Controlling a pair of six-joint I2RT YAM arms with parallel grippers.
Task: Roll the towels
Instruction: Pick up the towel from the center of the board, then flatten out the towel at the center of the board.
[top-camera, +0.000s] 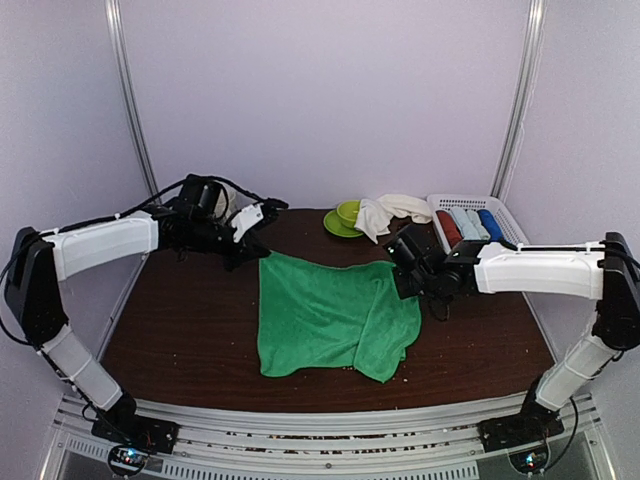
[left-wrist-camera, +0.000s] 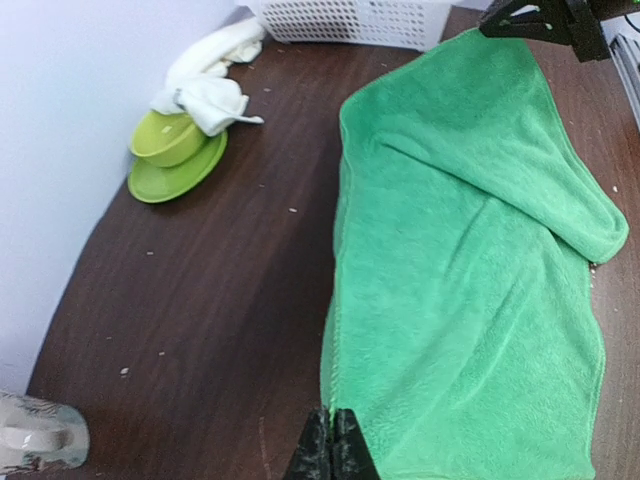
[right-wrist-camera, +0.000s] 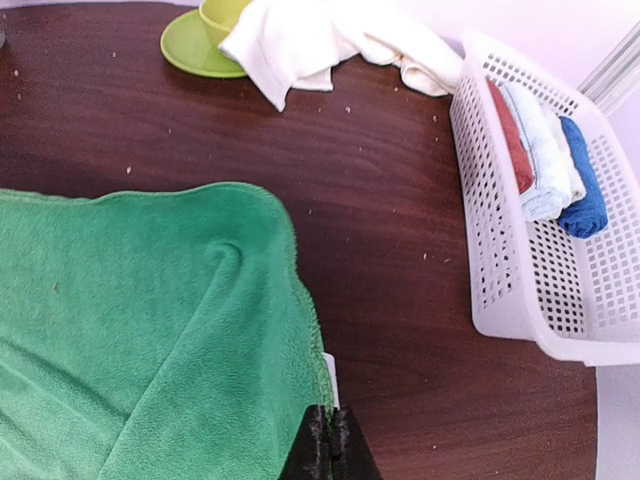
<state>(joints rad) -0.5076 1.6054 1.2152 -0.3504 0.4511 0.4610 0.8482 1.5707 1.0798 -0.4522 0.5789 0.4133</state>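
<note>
While working on table (top-camera: 180, 335): keep far edge taut, lift both corners level, shake out doubled right flap before rolling. Green towel (top-camera: 325, 315) at table centre, spread flat bar that flap; looks slightly longer left-to-right, so long axis judged along far edge between arms, folded end toward right. White towel (top-camera: 395, 210) bunched at back, beside green bowl (top-camera: 347, 212), untouched. Left end effector (left-wrist-camera: 332, 420) pinched together on far-left corner; right end effector (right-wrist-camera: 328, 415) likewise on far-right corner.
</note>
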